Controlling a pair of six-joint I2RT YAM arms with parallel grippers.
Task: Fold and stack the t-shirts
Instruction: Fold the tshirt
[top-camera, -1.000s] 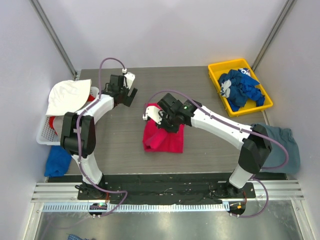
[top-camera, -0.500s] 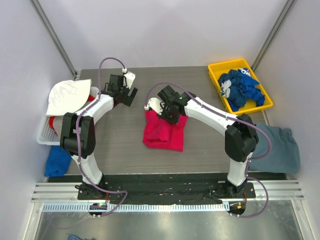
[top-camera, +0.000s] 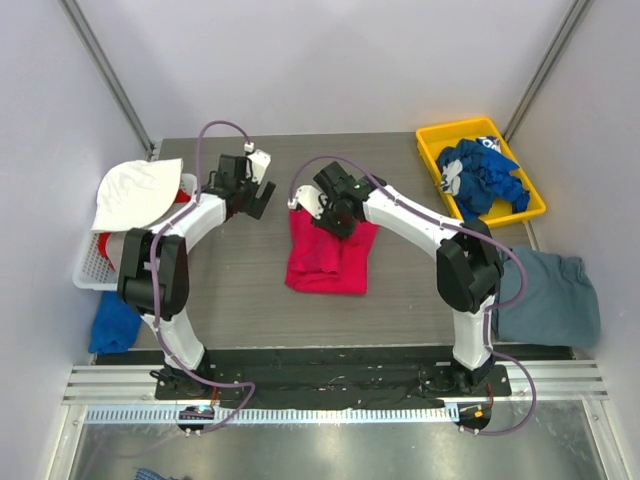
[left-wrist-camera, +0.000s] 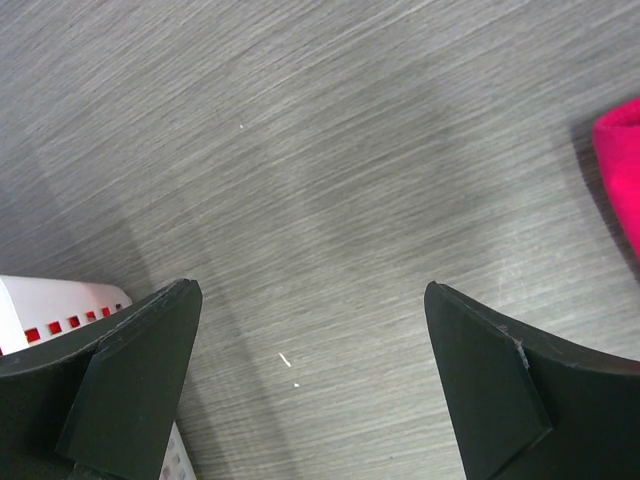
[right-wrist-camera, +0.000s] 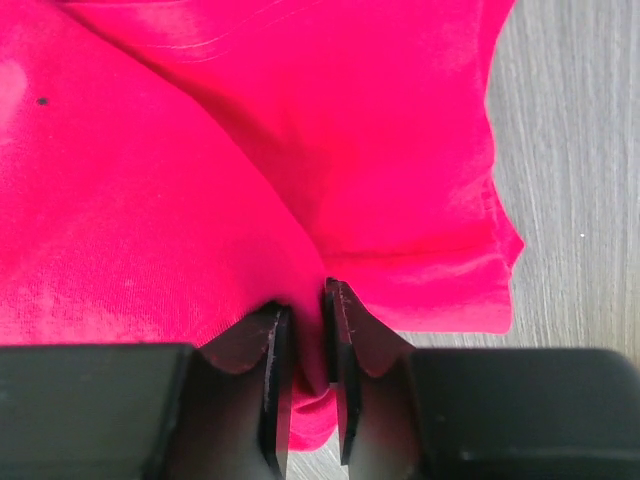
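Observation:
The bright pink-red t-shirt (top-camera: 328, 258) lies partly folded in the middle of the table. My right gripper (top-camera: 335, 222) is shut on a fold of its cloth at the far edge; the wrist view shows the pink-red t-shirt (right-wrist-camera: 200, 150) pinched between the fingers (right-wrist-camera: 275, 370). My left gripper (top-camera: 255, 195) is open and empty over bare table, left of the shirt, whose edge shows in the left wrist view (left-wrist-camera: 622, 160). Royal blue t-shirts (top-camera: 478, 178) fill the yellow bin (top-camera: 430, 140). A slate grey-blue t-shirt (top-camera: 548, 295) hangs at the table's right edge.
A white basket (top-camera: 92, 270) at the left edge holds cloth, with a white garment (top-camera: 135, 190) draped over it; its corner shows in the left wrist view (left-wrist-camera: 60, 315). A blue cloth (top-camera: 115, 322) lies below it. Black rail along the near edge.
My right gripper has carried the shirt's fold toward the far side, and the shirt now lies flatter and squarer. The left gripper has shifted slightly.

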